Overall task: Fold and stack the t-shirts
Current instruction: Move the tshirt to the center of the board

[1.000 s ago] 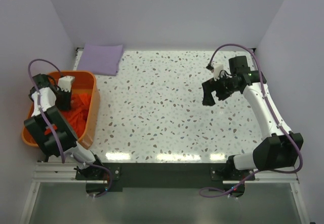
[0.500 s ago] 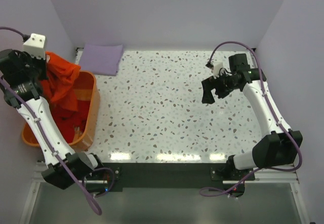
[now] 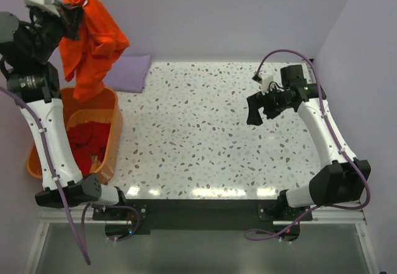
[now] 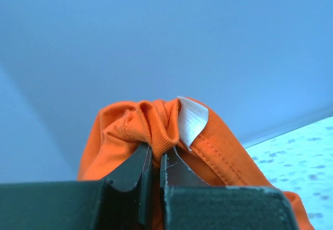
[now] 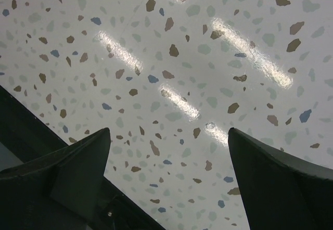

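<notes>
My left gripper (image 3: 69,15) is raised high at the far left and shut on the collar of the bright orange t-shirt (image 3: 93,41), which hangs down over the orange tub (image 3: 115,128). In the left wrist view the jaws pinch the ribbed collar of that orange t-shirt (image 4: 156,131) beside its white label. The darker red t-shirt (image 3: 87,141) lies crumpled inside the tub. The pale lavender t-shirt (image 3: 126,72) lies folded flat at the table's back left. My right gripper (image 3: 253,120) is open and empty above the speckled table at the right, as the right wrist view (image 5: 169,136) shows.
The speckled white table (image 3: 205,131) spans the middle. The orange tub stands at its left edge. Lavender walls enclose the back and both sides. A dark base rail (image 3: 198,212) runs along the near edge.
My left arm has risen out of the tub, lifting the bright orange t-shirt up and toward the back. The red t-shirt now shows in the tub. The right arm has barely moved.
</notes>
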`<state>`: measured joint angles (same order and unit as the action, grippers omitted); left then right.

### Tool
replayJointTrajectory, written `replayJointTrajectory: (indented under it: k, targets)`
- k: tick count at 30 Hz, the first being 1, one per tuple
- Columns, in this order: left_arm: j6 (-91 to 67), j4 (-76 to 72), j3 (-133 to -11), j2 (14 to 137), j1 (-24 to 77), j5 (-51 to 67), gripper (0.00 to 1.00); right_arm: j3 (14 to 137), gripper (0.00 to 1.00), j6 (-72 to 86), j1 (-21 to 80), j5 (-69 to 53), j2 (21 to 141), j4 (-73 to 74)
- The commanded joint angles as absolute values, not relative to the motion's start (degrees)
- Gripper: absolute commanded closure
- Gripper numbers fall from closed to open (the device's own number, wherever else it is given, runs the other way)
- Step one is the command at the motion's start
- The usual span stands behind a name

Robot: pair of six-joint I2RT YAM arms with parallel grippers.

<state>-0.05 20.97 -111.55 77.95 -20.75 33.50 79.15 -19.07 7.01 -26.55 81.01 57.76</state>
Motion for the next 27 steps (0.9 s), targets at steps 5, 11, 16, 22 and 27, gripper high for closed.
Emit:
replayJointTrajectory:
  k: [5,11,16,22,27]
  targets:
    - [-14.2,11.4,-119.8,89.4,2.5,39.7,1.0,79.8,0.01,-15.9,6.8,-22.9,77.8,54.2]
    - [-13.6,11.4,-113.1,92.0,17.8,41.0,1.0,77.9,0.01,-13.9,3.2,-21.4,75.0,53.8]
    - [-26.9,1.5,-94.0,89.5,10.0,45.7,0.14,78.8,0.01,-16.9,-1.8,-24.0,75.7,57.8]
    - [-9.2,17.6,-89.0,91.1,2.5,38.1,0.09,76.2,0.01,-22.0,-2.0,-22.9,75.8,59.8]
    - [7.6,28.4,-84.1,92.6,9.7,34.6,0.15,75.4,0.01,-25.3,-2.0,-21.6,80.0,61.9]
